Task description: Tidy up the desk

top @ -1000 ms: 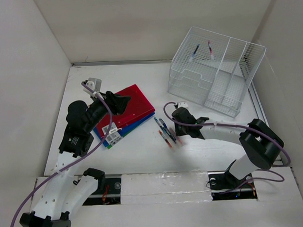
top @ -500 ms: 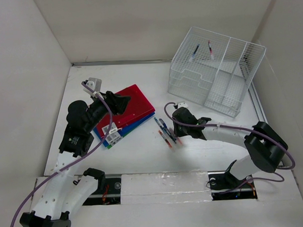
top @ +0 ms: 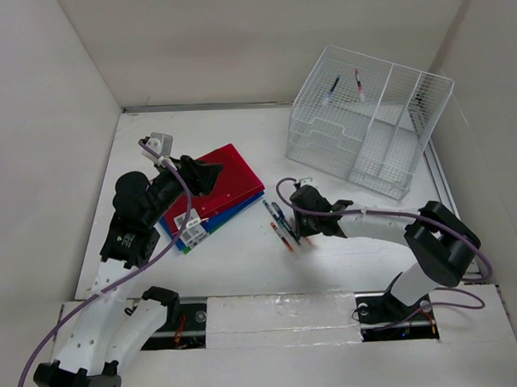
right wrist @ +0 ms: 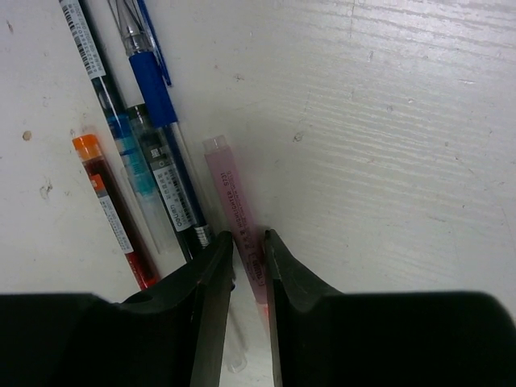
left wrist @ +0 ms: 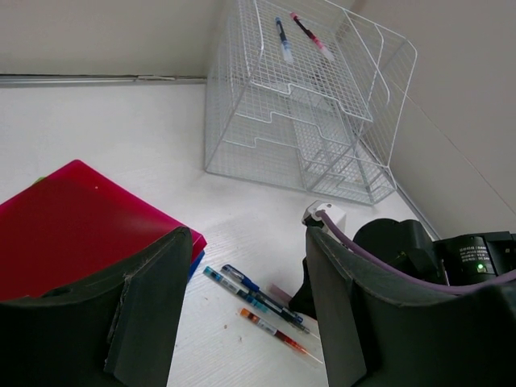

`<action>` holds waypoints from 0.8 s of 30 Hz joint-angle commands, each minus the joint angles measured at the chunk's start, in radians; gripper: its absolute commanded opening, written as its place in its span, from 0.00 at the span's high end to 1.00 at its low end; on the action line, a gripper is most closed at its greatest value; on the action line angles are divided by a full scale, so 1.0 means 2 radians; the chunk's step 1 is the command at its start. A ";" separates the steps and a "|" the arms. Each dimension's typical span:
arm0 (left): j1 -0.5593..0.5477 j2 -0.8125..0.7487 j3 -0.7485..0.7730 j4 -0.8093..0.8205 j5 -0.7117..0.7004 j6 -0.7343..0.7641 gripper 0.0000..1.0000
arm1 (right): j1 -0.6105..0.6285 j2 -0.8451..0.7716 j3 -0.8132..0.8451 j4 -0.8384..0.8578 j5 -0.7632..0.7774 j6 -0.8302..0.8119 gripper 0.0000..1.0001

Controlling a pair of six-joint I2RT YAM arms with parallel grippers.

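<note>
Right wrist view shows the right gripper (right wrist: pixel 248 242) closed down to a narrow slot, and the pink pen (right wrist: pixel 234 201) lies in this slot. Both fingers seem to touch its sides, so I judge that it has hold of the pen near the lower end.

The pen looks light, stiff and smooth. I think it can roll or slip out if the grip is off the middle of the barrel. The desk (top: pixel 231 131) itself is a hard, flat, matte white top. It fills the space between the side panels, from the arm bases to the far wall, and the pens will slide on it easily.

Just left of the pink pen lie a dark pen (right wrist: pixel 165 181), a blue pen (right wrist: pixel 151 85) and an orange-capped red pen (right wrist: pixel 109 210), very close together. The left finger stands almost against the dark pen, so a lift may drag it.

The wire rack (top: pixel 367 130) stands at the far right, well apart, with two pens (left wrist: pixel 282 39) on its top.

The left gripper (left wrist: pixel 246 314) is partly open, holds nothing, and hangs over the red folder (top: pixel 230 171) on the left.
</note>
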State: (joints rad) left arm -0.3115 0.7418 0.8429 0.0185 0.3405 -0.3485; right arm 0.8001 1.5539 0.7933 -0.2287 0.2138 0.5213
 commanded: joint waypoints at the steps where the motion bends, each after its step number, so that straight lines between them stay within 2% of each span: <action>1: 0.003 -0.009 -0.002 0.021 0.003 0.006 0.46 | 0.005 0.012 0.008 0.003 0.009 0.009 0.72; 5: 0.003 -0.010 -0.002 0.022 0.004 0.005 0.46 | 0.005 0.005 0.013 -0.008 0.068 0.018 0.95; 8: 0.003 -0.011 -0.001 0.024 0.008 0.005 0.46 | 0.005 -0.035 0.027 -0.017 0.114 0.022 1.00; 11: 0.003 -0.006 -0.001 0.024 0.008 0.004 0.46 | -0.010 -0.090 0.053 -0.023 0.170 0.025 1.00; 17: 0.003 -0.007 -0.002 0.025 0.012 0.002 0.46 | -0.082 -0.160 0.076 0.109 0.102 0.030 1.00; 20: 0.003 -0.010 -0.001 0.024 0.015 0.003 0.46 | -0.143 -0.122 0.112 0.201 0.102 0.035 1.00; 21: 0.003 -0.010 -0.001 0.025 0.013 0.004 0.46 | -0.143 -0.108 0.112 0.201 0.096 0.036 1.00; 24: 0.003 -0.012 0.000 0.020 0.003 0.005 0.46 | -0.203 -0.065 0.188 0.197 0.065 0.050 1.00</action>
State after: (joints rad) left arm -0.3115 0.7410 0.8425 0.0181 0.3473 -0.3485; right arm 0.4648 1.3579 1.0718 0.0597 0.3985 0.5861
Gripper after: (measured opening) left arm 0.542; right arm 0.100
